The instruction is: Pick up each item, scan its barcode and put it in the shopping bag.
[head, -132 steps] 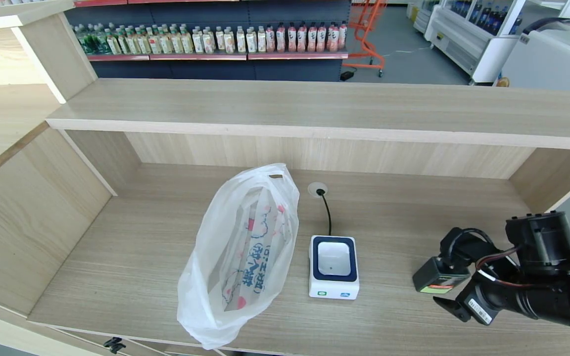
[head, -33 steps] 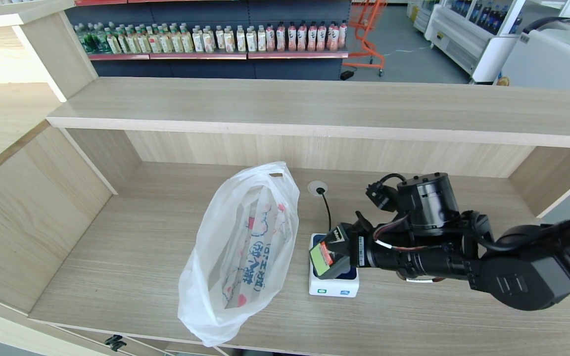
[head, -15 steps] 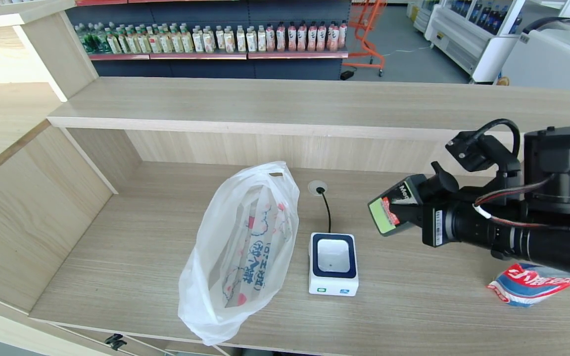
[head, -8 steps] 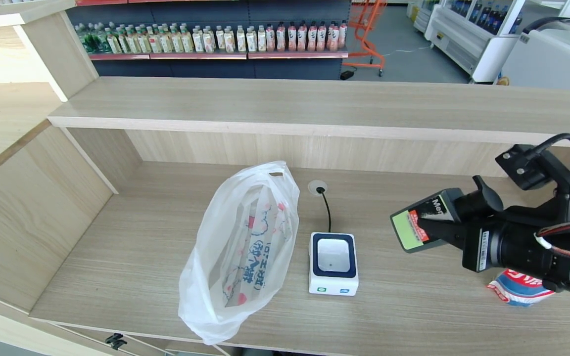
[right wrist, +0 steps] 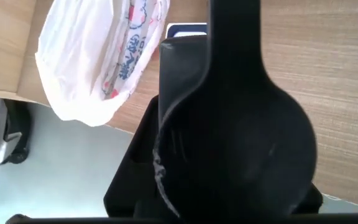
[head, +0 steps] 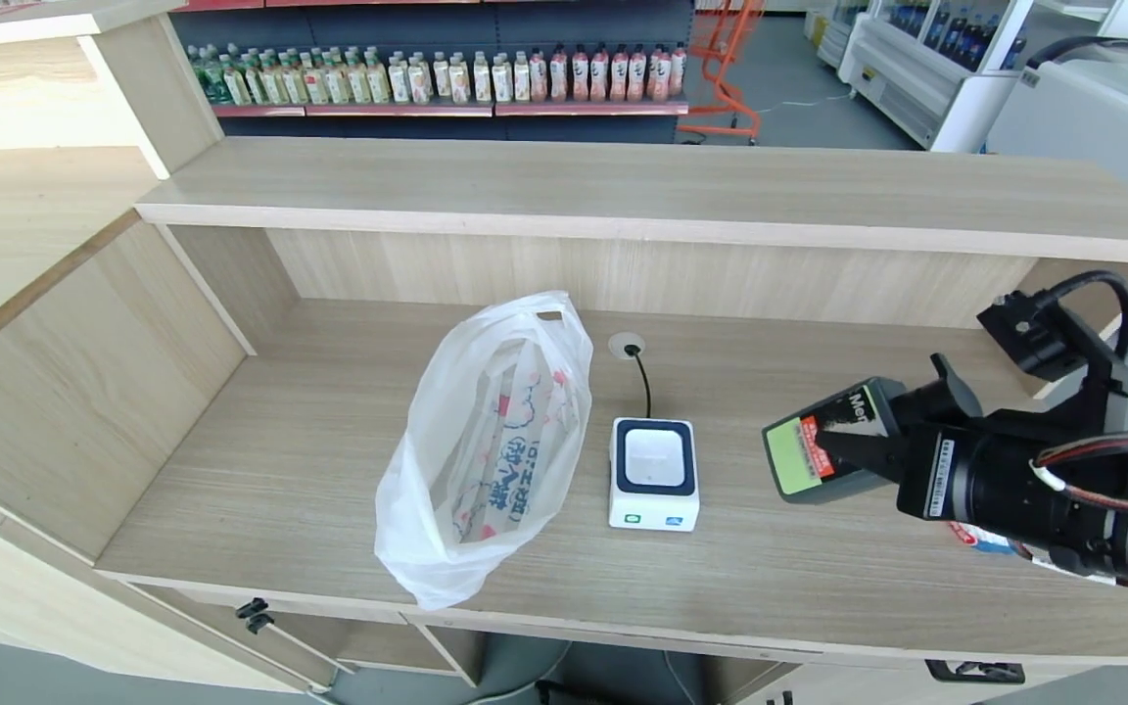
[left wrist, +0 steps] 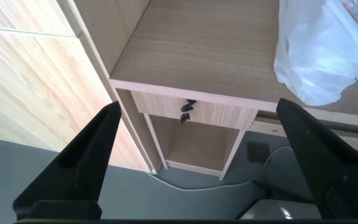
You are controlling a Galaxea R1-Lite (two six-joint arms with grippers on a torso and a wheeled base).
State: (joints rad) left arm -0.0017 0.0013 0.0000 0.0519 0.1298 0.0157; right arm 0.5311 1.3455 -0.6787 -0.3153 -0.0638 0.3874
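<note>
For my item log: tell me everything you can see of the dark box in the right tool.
The dark box is a small black carton, seemingly cardboard, with a pale green end face bearing a red label and white print on top. It looks closed and undented. The right tool is shut on it, one finger across the green face. It hangs slightly tilted above the counter, right of the scanner, touching nothing else.
</note>
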